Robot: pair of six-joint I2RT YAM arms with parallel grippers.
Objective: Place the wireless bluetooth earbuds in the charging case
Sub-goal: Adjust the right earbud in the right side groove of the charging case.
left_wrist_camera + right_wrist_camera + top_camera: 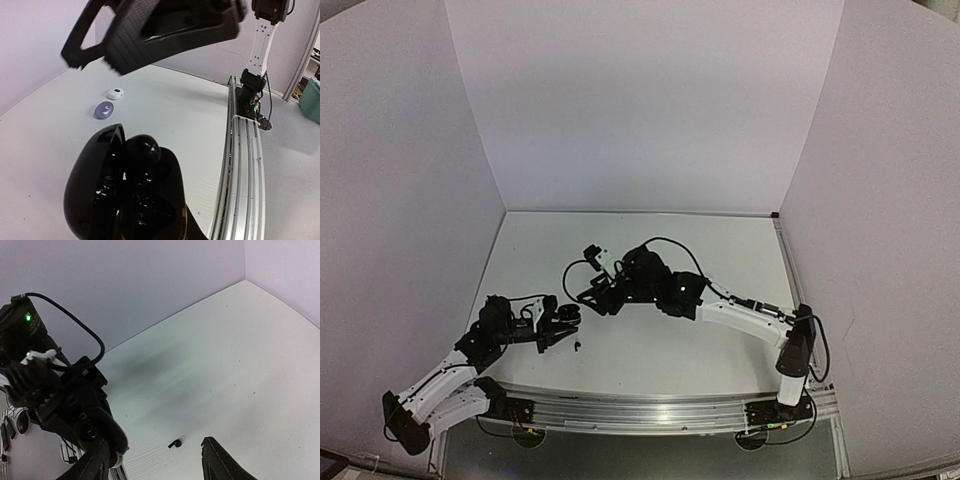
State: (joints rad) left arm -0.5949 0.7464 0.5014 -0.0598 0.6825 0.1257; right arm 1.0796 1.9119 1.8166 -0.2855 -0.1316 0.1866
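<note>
My left gripper point(560, 325) is shut on an open black charging case point(100, 190) and holds it low over the table; the case hides the fingers in the left wrist view. A round black earbud point(142, 149) sits at the case's top. A second black earbud point(175, 443) lies loose on the table, also seen in the top view point(578, 346). My right gripper point(155, 452) is open and empty and hovers near the black case, away from the loose bud. It hangs above the case in the left wrist view point(155, 30).
A small white pebble-shaped case point(115, 93) and a purple-grey one point(104, 109) lie on the table beyond the black case. The metal rail point(245, 150) runs along the near table edge. White walls point(640, 100) enclose the table on three sides.
</note>
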